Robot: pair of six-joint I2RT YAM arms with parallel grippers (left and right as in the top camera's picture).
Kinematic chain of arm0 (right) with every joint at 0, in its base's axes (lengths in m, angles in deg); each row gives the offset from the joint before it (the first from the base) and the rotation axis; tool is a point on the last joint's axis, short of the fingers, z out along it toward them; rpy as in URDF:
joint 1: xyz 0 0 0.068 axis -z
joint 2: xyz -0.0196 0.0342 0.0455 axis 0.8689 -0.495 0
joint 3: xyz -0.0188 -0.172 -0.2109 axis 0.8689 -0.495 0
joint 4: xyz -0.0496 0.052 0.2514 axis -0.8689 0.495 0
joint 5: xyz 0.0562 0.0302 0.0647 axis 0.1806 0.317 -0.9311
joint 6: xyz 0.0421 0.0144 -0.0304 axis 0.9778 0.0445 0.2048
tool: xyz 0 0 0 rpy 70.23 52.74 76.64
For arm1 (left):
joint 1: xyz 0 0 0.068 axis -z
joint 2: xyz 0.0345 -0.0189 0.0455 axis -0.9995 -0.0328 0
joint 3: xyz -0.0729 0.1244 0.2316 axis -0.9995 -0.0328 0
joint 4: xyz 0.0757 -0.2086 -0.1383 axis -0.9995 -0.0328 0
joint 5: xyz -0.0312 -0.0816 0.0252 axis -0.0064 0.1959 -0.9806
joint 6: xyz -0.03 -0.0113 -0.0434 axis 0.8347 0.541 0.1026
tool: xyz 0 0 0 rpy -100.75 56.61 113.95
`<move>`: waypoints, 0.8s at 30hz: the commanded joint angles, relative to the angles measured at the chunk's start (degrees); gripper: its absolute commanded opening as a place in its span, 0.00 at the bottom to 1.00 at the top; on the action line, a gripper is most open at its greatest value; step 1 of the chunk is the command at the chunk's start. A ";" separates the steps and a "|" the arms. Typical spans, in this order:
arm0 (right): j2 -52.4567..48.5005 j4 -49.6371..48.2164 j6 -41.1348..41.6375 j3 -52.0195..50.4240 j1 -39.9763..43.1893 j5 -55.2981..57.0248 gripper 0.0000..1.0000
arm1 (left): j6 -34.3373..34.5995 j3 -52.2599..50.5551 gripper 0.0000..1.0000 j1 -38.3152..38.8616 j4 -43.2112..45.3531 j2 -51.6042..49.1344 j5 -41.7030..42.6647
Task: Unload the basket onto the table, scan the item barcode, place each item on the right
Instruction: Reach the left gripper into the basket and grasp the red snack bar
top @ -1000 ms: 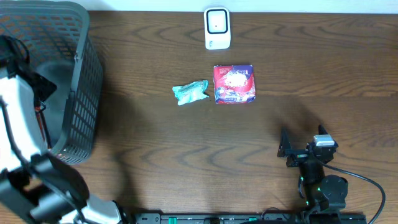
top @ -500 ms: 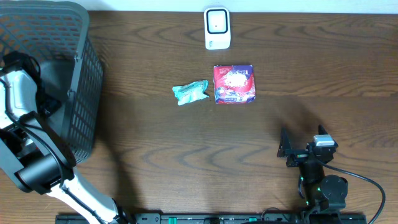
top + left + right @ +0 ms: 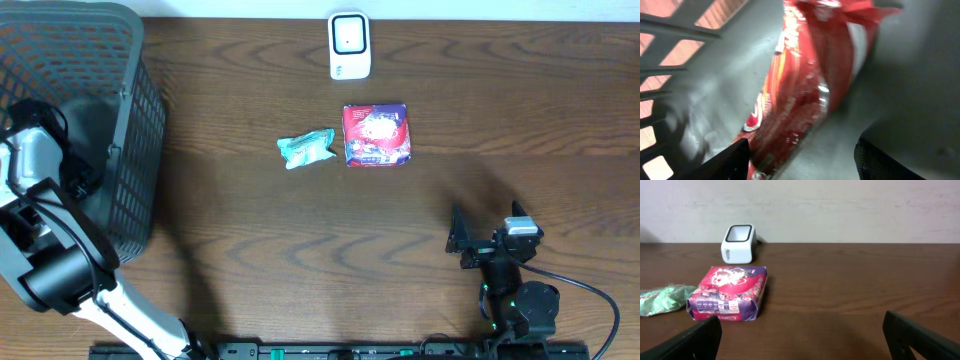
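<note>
Left claw (image 3: 802, 147), reaching down inside the grey mesh basket (image 3: 130, 120): its two fingers stood apart, with the lower end of a red snack bag (image 3: 805, 85) between them. The left finger (image 3: 730, 160) lay against the bag's edge and the right finger (image 3: 890, 155) stood clear of it, so nothing was gripped. The bag lay on the basket's grey floor beside the latticed wall and was the only content in view. Its printing, pale lettering and a round red-and-white mark, was too blurred to read.

Right claw (image 3: 802, 335), low over the near right part of the tabletop (image 3: 500, 120): fingers spread wide, nothing between them.

Loose on the tabletop, well apart from the basket, were a purple-and-red packet (image 3: 376, 134) and, just beside it on its left, a crumpled green wrapper (image 3: 306, 149). The packet's front edge carried a row of small panels too fine to read. The white barcode scanner (image 3: 349, 45) stood upright at the far edge, behind the packet.
</note>
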 commanded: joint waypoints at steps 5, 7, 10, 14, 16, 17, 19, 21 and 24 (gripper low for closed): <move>0.04 0.20 -0.83 -0.09 -0.20 0.50 0.99 | -0.94 -3.80 0.56 -2.60 0.76 -0.46 4.22; 0.04 0.20 -0.83 -0.09 -0.20 0.50 0.99 | -0.92 -3.78 0.27 -2.60 0.79 -0.44 4.94; 0.04 0.20 -0.85 -0.09 -0.20 0.50 0.99 | -0.94 -3.34 0.08 -2.54 0.72 -0.26 9.31; 0.04 0.20 -0.85 -0.09 -0.20 0.50 0.99 | -0.92 -1.27 0.07 -2.54 -0.70 2.01 16.48; 0.04 0.20 -0.83 -0.09 -0.20 0.50 0.99 | -0.90 -0.11 0.07 -2.54 -0.76 4.83 20.33; 0.04 0.20 -0.83 -0.09 -0.20 0.50 0.99 | -0.90 0.37 0.07 -2.54 -0.52 6.60 22.38; 0.04 0.20 -0.83 -0.09 -0.20 0.50 0.99 | -0.90 1.03 0.07 -2.54 1.16 11.45 27.34; 0.04 0.20 -0.83 -0.09 -0.20 0.50 0.99 | 0.02 1.07 0.07 -2.54 5.18 20.22 34.27; 0.04 0.20 -0.83 -0.09 -0.20 0.50 0.99 | 2.84 1.07 0.07 -2.32 8.59 29.18 39.10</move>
